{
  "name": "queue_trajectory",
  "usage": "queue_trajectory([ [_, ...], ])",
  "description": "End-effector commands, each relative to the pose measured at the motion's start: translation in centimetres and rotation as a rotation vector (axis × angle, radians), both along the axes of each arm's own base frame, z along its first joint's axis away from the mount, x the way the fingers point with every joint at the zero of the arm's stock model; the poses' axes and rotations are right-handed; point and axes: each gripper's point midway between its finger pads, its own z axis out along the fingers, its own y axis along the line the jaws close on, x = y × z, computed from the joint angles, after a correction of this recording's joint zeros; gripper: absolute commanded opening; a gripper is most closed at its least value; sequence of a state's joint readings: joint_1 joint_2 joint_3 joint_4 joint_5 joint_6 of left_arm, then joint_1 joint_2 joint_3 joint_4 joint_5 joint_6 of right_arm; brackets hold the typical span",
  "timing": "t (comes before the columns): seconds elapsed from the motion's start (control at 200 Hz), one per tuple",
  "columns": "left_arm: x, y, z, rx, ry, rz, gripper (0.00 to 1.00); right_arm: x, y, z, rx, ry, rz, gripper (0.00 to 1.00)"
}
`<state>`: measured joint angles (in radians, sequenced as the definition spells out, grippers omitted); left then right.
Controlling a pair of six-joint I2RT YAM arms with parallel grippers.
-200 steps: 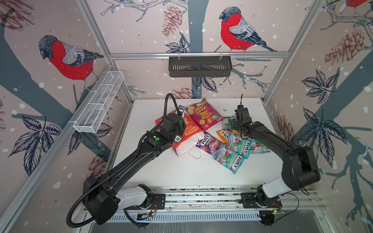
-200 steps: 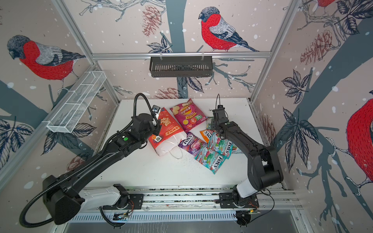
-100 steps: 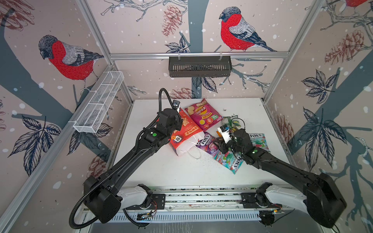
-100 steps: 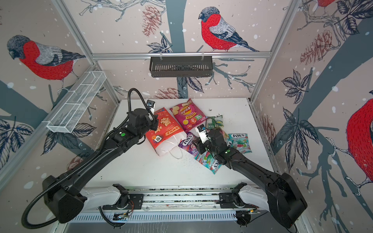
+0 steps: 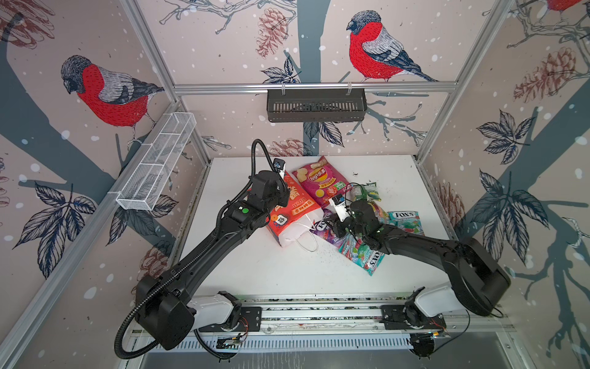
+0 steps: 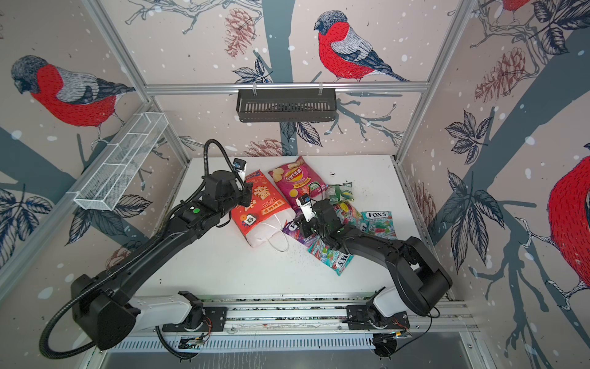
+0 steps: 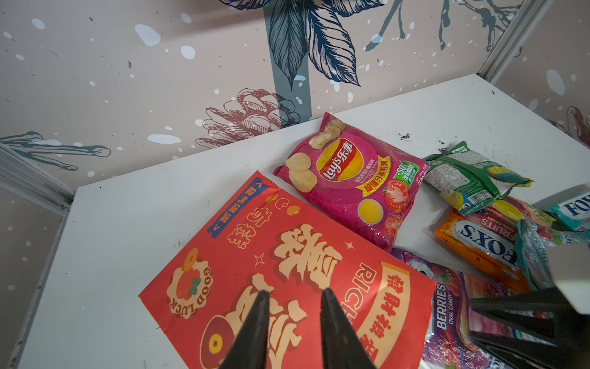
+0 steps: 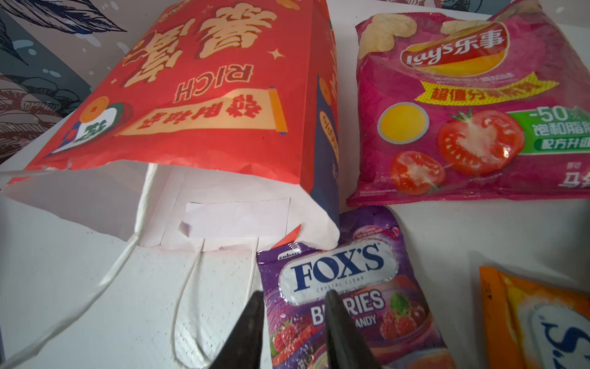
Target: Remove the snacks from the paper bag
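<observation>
The red paper bag (image 5: 295, 207) (image 6: 261, 207) lies flat on the white table, its white mouth (image 8: 223, 217) and cord handles facing the front. My left gripper (image 7: 293, 297) hovers open over its printed face (image 7: 287, 255), with nothing between the fingers. Outside the bag lie the pink chip bag (image 5: 319, 182) (image 7: 351, 188), a green-white pack (image 5: 367, 191), an orange pack (image 7: 485, 242), three teal packs (image 5: 404, 222) (image 5: 364, 255) and a purple pack (image 8: 344, 287). My right gripper (image 8: 293, 297) (image 5: 335, 226) stands open over the purple pack's edge, beside the bag's mouth.
A white wire basket (image 5: 156, 166) hangs on the left wall and a black slotted shelf (image 5: 316, 105) on the back wall. Bare table (image 5: 271, 268) spreads in front of the bag. Dark crumbs dot the table at the back right (image 5: 356, 174).
My right arm swung from the back right, over the candy packs, forward and left to the purple pack by the bag's mouth. The left gripper shifted slightly toward the back over the bag.
</observation>
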<state>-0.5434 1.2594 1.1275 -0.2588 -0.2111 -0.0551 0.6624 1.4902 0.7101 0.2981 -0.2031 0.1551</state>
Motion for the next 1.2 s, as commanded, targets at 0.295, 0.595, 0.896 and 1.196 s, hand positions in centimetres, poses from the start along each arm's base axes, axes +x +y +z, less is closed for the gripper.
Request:
queue_trajectory([
  [0.295,0.2,0.4,0.4,-0.015,-0.009,0.003,0.29,3.1,1.3,-0.5,-0.017,-0.047,-0.059,0.31],
  [0.595,0.1,0.4,0.0,-0.007,0.006,-0.007,0.29,4.5,2.0,-1.6,-0.026,-0.042,-0.077,0.27],
  [0.896,-0.3,1.0,0.0,0.010,0.010,0.010,0.29,4.7,2.7,-0.4,0.012,-0.045,-0.068,0.02],
  [1.196,-0.6,1.5,0.2,0.032,0.012,0.021,0.30,3.9,2.6,4.8,0.025,-0.092,-0.064,0.00],
])
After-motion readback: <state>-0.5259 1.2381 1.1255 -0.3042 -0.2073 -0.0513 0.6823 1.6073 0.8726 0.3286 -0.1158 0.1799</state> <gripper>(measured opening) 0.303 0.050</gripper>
